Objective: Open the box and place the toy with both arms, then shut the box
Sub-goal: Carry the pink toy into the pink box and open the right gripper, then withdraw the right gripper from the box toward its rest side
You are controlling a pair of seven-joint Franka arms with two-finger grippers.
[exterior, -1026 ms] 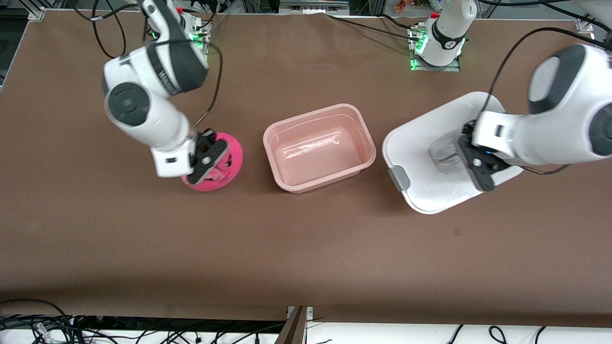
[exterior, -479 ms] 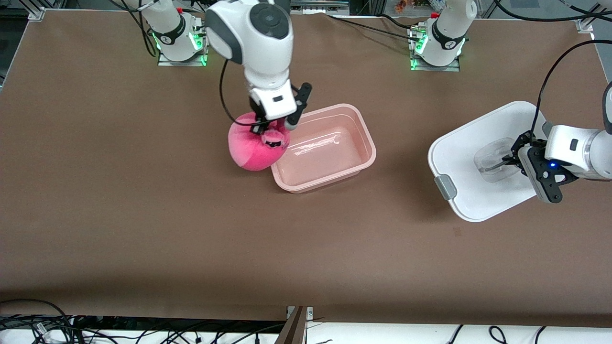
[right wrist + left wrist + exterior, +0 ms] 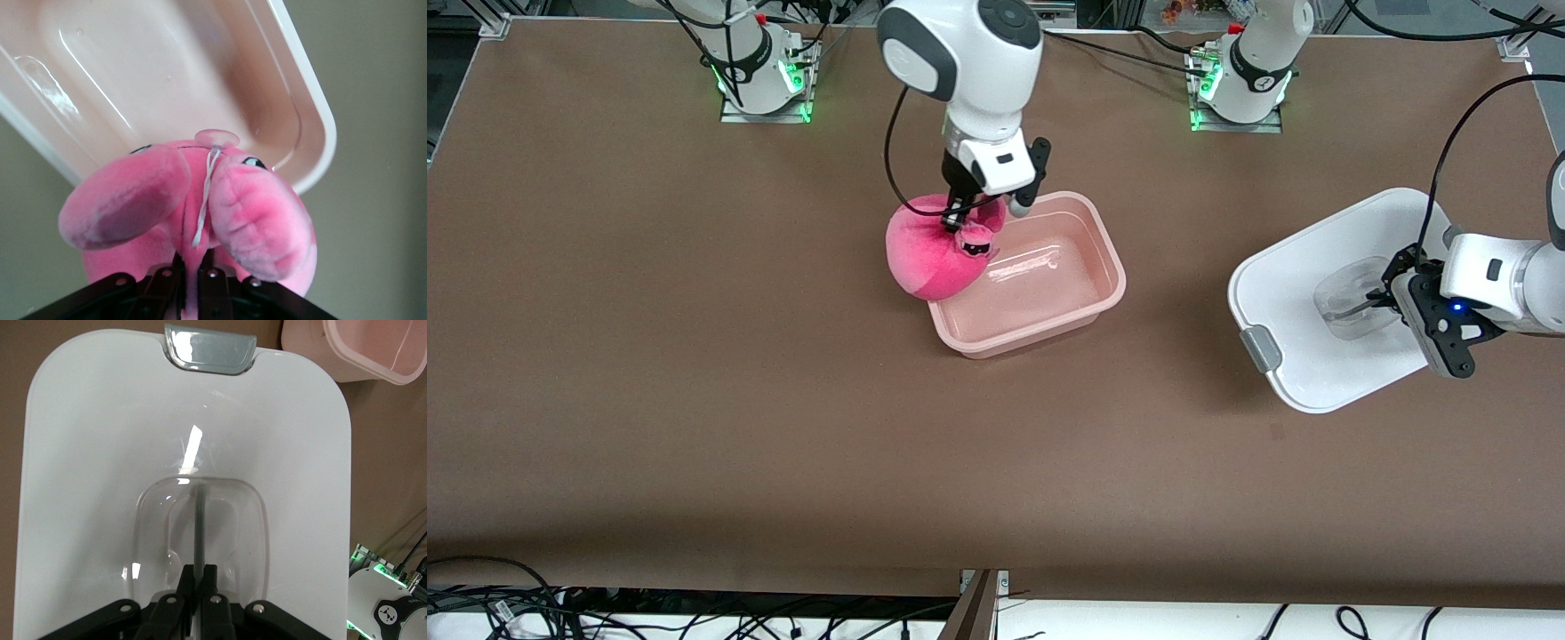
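The pale pink box (image 3: 1113, 267) stands open in the middle of the table, with nothing in it. My right gripper (image 3: 967, 216) is shut on a fold of the hot-pink toy (image 3: 927, 258). The toy hangs over the box rim at the right arm's end. The right wrist view has the toy (image 3: 257, 213) pinched in the right gripper (image 3: 192, 267) above the box (image 3: 167, 80). The white lid (image 3: 1294, 267) is toward the left arm's end, and my left gripper (image 3: 1380, 300) is shut on its clear handle. In the left wrist view the left gripper (image 3: 199, 577) clamps the handle bar (image 3: 199, 520).
A grey clip (image 3: 1261, 348) sticks out of the lid's edge on the side toward the box. Both arm bases (image 3: 765, 80) (image 3: 1236, 89) stand along the table's edge farthest from the front camera. Cables (image 3: 516, 604) lie past the edge nearest it. Brown table (image 3: 783, 427) stretches nearer the camera.
My right gripper lifted the toy off the table and carried it to the box rim. The left gripper drew the lid away from the box toward the left arm's end.
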